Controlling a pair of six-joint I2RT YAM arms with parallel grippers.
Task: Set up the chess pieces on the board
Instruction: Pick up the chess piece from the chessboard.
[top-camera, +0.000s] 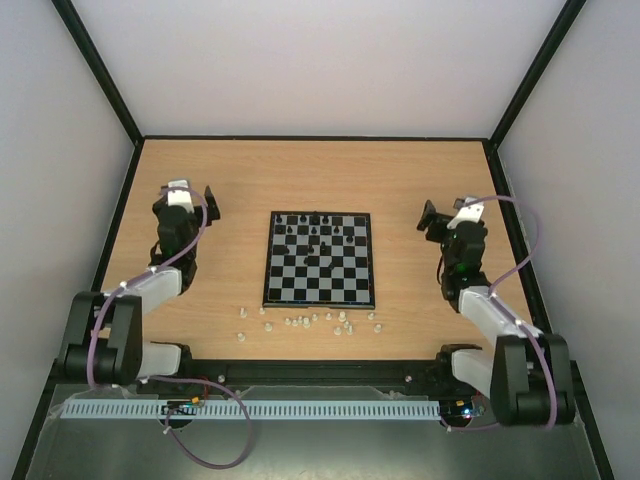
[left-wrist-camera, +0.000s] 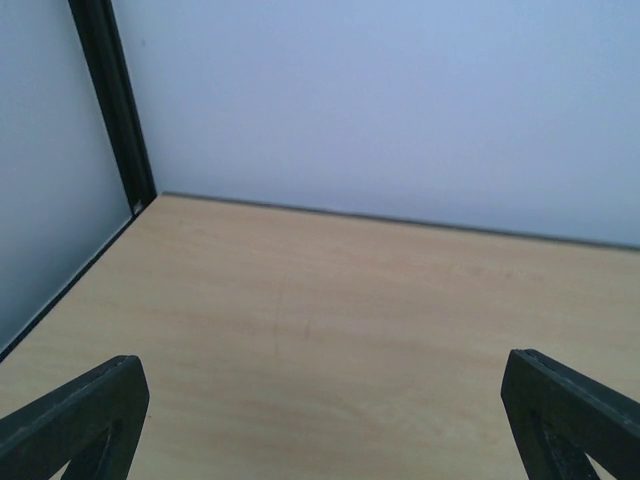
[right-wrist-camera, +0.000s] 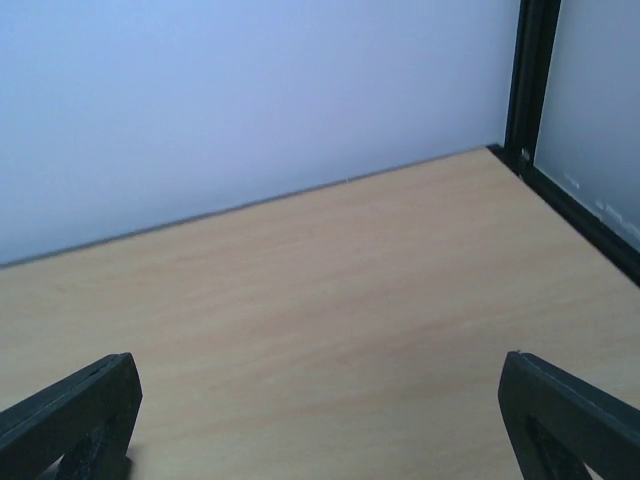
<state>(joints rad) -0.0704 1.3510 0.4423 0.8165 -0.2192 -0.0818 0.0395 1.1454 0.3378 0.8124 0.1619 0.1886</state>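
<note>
The small square chessboard (top-camera: 320, 258), checked black and pale grey, lies mid-table on the light wooden table (top-camera: 400, 170). Tiny black plastic chessmen (top-camera: 316, 240) stand on its 12 o'clock half. Tiny cream plastic chessmen (top-camera: 310, 321) lie scattered on the table just off its 6 o'clock edge. My left gripper (top-camera: 187, 200), at the board's 9 o'clock, and my right gripper (top-camera: 452, 215), at 3 o'clock, are spread wide, grasping nothing.
</note>
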